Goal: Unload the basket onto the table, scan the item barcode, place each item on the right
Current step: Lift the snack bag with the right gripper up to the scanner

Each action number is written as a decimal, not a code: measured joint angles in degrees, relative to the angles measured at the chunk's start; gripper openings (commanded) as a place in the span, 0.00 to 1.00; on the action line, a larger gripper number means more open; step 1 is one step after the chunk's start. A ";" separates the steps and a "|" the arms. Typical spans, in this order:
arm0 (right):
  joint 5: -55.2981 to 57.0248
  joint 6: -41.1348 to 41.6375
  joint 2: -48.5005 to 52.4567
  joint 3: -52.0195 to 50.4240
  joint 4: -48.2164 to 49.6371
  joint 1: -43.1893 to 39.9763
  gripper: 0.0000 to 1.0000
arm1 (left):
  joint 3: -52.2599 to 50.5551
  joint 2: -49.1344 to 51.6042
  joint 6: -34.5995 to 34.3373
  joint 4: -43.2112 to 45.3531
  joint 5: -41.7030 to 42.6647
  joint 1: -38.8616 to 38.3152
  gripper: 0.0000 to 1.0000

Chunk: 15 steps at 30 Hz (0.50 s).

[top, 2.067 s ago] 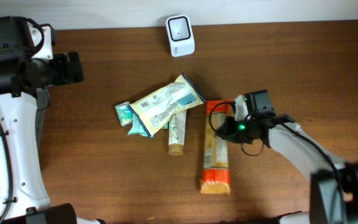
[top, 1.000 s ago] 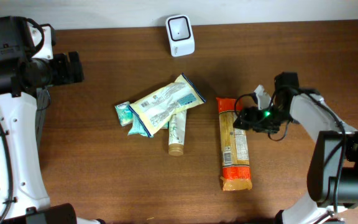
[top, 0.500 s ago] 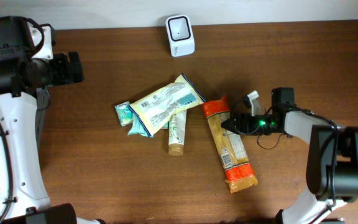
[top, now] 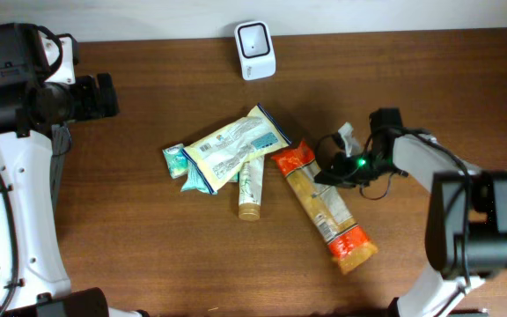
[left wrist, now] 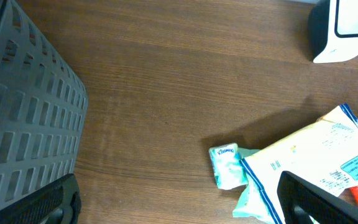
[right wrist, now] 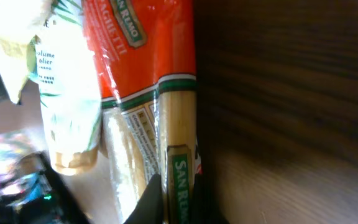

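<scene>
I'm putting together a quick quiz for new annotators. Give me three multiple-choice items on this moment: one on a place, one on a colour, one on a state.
1. Where does the barcode scanner stand?
A. by the far edge of the table
B. by its near edge
C. at its right edge

2. What colour are the two ends of the spaghetti packet?
A. blue
B. orange
C. purple

3. How is the right gripper?
A. wide open above bare wood
B. shut on the spaghetti packet
C. out of every view

Answers:
1 A: the overhead view shows the white scanner at the top of the table, beyond the heap of goods.
2 B: both ends of the packet are orange, with pale pasta between them.
3 B: the right wrist view shows its fingers pinched on the packet's edge.
</scene>
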 measured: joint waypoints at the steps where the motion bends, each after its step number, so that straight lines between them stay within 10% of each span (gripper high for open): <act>1: 3.21 0.22 -2.60 1.49 -2.43 0.33 0.04 | 0.00 0.00 0.00 0.00 0.02 0.00 0.99; 9: 3.72 14.01 -23.47 6.14 -3.50 1.01 0.04 | 0.00 0.00 0.00 0.00 0.00 0.00 0.99; 15: -11.96 35.87 -24.39 6.19 21.24 1.18 0.04 | 0.00 0.00 0.00 0.04 0.02 0.00 0.99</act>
